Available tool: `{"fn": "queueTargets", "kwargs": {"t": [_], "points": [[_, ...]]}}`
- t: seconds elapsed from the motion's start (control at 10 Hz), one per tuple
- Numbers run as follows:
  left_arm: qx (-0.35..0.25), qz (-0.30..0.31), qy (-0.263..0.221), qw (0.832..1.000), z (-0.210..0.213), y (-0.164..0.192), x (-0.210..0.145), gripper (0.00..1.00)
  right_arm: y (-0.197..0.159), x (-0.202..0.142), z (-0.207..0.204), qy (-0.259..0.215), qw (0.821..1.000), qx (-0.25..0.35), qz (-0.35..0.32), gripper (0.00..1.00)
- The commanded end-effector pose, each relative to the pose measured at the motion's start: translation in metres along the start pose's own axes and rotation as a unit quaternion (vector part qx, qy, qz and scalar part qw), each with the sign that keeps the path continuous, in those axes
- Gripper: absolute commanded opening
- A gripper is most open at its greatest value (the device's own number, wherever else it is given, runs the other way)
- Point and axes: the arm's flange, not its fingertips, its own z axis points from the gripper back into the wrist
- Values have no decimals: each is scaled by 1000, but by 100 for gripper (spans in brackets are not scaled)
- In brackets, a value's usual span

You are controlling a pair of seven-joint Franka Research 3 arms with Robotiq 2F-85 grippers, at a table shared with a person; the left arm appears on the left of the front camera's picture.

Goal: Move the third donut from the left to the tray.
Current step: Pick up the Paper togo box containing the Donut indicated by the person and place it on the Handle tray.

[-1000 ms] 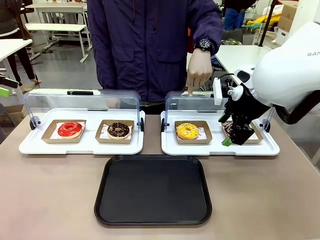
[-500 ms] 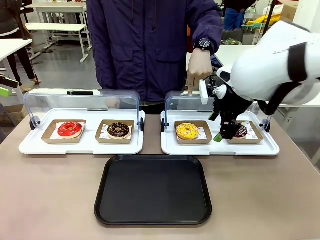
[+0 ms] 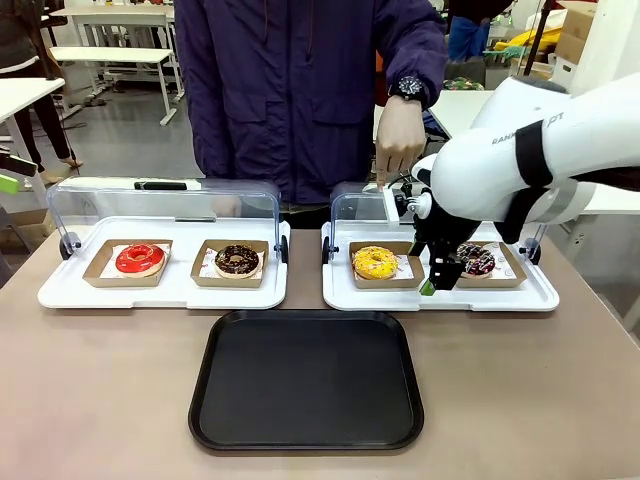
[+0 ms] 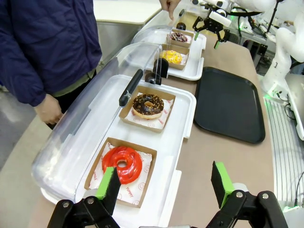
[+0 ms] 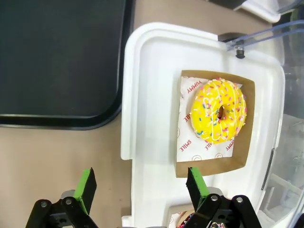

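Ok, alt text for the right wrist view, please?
The open right gripper hovers over the edge of the white tray, with the yellow sprinkled donut in its brown cardboard holder just ahead. The black tray sits alongside on the table.

Right arm [image 3: 520,150] bent in from the right; right hand [image 3: 437,280] points down, fingers spread wide, empty. Left hand [image 4: 165,186] fingers also spread wide, empty.

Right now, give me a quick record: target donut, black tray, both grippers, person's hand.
yellow donut: in its cardboard holder on the right white tray, untouched
black tray: on the table, in front of the white trays
right gripper: open, hovering beside the yellow donut
left gripper: open, near the red donut
person's hand: pointing down behind the right white tray
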Motion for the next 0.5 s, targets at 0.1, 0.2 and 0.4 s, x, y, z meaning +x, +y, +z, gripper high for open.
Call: {"fn": "queueTargets", "kwargs": {"t": [0.1, 0.2, 0.4], "points": [[-2, -1, 1, 1000, -1, -2, 2, 100, -22, 0, -20, 23, 999, -24, 1, 100], [-2, -1, 1, 1000, -1, -2, 2, 100, -27, 1, -26, 23, 999, -23, 3, 100], [-2, -1, 1, 1000, -1, -2, 2, 100, -39, 2, -38, 28, 999, -25, 2, 100]]}}
